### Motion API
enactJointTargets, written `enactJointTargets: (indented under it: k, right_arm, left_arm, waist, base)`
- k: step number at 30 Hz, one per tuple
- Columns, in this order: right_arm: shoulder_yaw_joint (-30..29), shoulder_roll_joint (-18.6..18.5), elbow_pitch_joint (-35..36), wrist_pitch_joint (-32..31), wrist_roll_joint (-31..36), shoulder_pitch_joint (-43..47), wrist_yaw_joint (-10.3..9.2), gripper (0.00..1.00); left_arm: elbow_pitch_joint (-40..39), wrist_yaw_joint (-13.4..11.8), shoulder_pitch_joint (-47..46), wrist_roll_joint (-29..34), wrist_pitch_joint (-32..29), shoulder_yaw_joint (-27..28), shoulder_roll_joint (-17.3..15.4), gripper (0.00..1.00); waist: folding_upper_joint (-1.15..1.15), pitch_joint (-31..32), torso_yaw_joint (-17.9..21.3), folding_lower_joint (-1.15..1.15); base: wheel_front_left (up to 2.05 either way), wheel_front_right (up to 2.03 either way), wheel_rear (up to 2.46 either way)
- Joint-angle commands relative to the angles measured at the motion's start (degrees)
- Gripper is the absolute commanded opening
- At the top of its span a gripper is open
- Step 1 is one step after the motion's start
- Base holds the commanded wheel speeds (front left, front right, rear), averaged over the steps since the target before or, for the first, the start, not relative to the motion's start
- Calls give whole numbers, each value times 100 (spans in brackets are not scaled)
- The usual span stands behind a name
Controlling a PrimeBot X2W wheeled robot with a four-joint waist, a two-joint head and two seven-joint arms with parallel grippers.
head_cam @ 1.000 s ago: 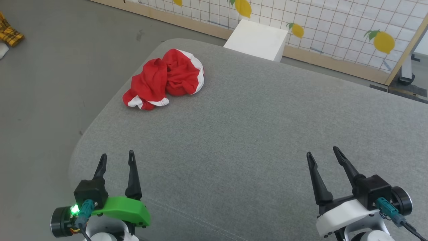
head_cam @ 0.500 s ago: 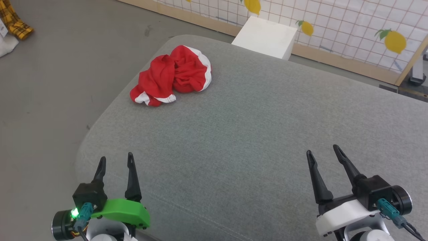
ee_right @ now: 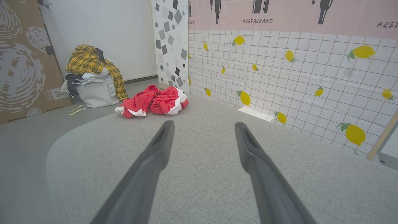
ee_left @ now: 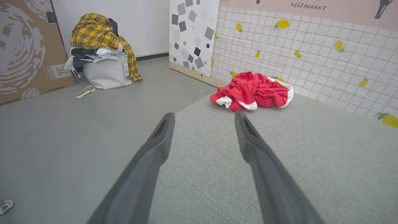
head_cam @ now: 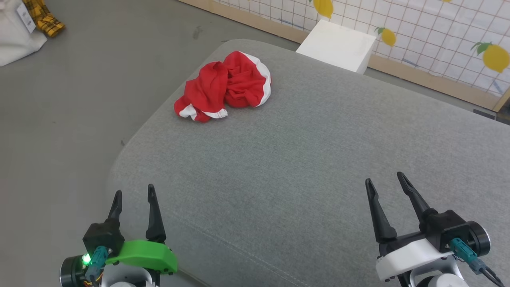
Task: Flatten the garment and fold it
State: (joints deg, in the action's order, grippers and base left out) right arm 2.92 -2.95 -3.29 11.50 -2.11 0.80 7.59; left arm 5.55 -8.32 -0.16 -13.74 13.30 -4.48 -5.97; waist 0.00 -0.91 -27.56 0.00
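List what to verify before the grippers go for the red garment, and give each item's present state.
1. Left gripper open and holding nothing: ok.
2. Right gripper open and holding nothing: ok.
3. Garment wholly on the cushion: ok, it lies near the far left corner.
4. Garment flat: not ok, it is bunched in a heap.
5. Way from both grippers to the garment: ok, bare cushion lies between them.
6. Edge to grab: ok, a white hem shows on the heap's near side. Which opening it belongs to: cannot tell.
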Motion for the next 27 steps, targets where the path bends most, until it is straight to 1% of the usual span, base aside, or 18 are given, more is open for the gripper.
enactJointTargets:
  k: [1, 9, 15, 17, 20, 23, 27]
  right_arm:
    - [7, 6, -24, 69, -42, -115, -9, 100]
    - [26, 7, -47, 143, -70, -143, -10, 100]
    - [45, 7, -63, 147, -95, -180, -10, 100]
    - [83, 7, -52, 143, -101, -218, -10, 100]
    - [158, 7, 2, 124, -86, -318, -10, 100]
    - [219, 7, 101, 93, -36, -444, -10, 100]
    - [239, 7, 220, 62, 22, -668, -10, 100]
  left_arm:
    - [15, -40, 81, -89, 71, -6, -35, 100]
    - [26, -92, 79, -196, 165, -12, -61, 100]
    - [-23, -74, 39, -361, 170, 75, -14, 100]
    - [-51, -44, -22, -477, 159, 155, -26, 100]
    - [-135, 13, -245, -593, 51, 289, -172, 100]
    - [-225, 51, -605, -694, -143, 474, -408, 100]
    - [-212, 78, -1373, -868, -646, 808, -889, 100]
  waist:
    - [0, -16, -26, 0]
    - [0, -68, -103, 0]
    - [0, -125, 36, 0]
    - [0, -187, 156, 0]
    - [0, -382, 431, 0]
    - [0, -703, 773, 0]
    - [0, -1321, 1320, 0]
  base:
    - [0, 0, 0]
    - [0, 0, 0]
    - [0, 0, 0]
    - [0, 0, 0]
    - [0, 0, 0]
    - [0, 0, 0]
    - [0, 0, 0]
